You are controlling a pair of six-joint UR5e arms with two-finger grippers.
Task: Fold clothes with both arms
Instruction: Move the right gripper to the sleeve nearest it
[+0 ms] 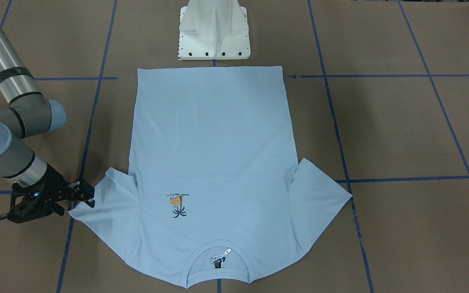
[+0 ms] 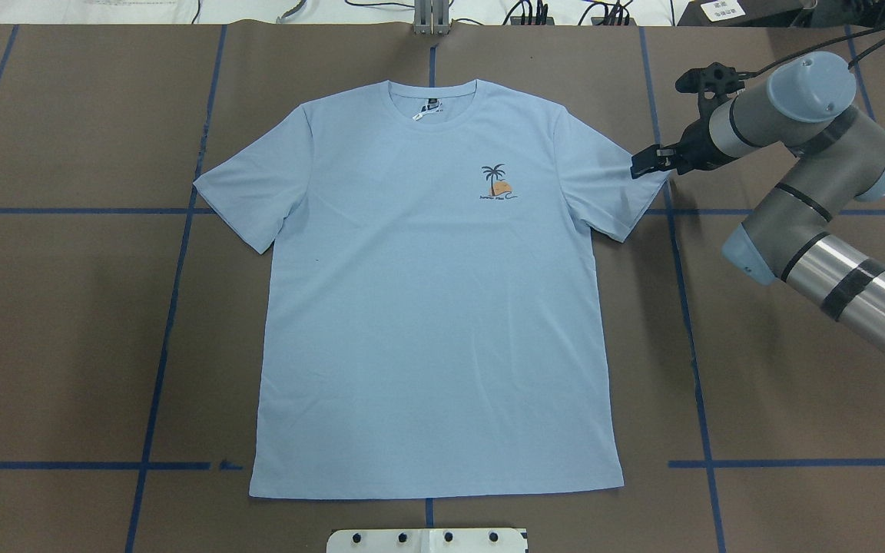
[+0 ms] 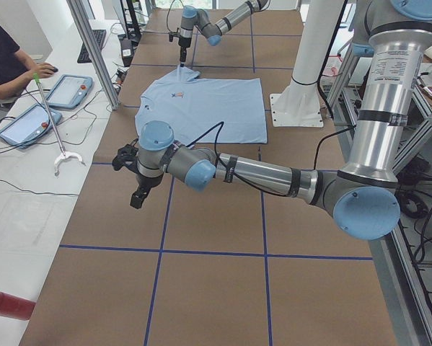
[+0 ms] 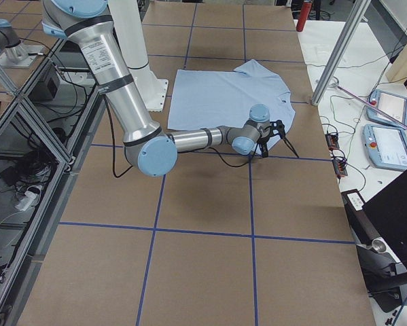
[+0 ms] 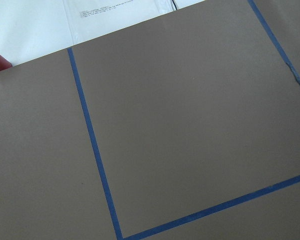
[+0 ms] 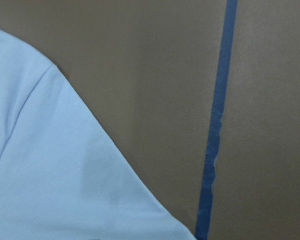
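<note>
Lying flat, print up, on the worktop (image 2: 66, 346), the T-shirt (image 2: 435, 307) has its hem toward the pedestal (image 2: 427, 540). Locate the right hand (image 2: 637, 163) at the tip of one sleeve (image 2: 604, 184); it is open, though you cannot tell whether it is starting to close. The left hand (image 3: 137, 200) hangs over bare worktop, well apart; opening unclear.

T-shirt (image 2: 427, 307) light blue, orange-and-dark palm print (image 2: 495, 183); table (image 2: 66, 346) brown, blue tape grid (image 2: 66, 465); right gripper (image 2: 638, 163) black.

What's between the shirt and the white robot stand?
Just a strip of brown table with a bit of blue tape, clearest in the overhead view.
</note>
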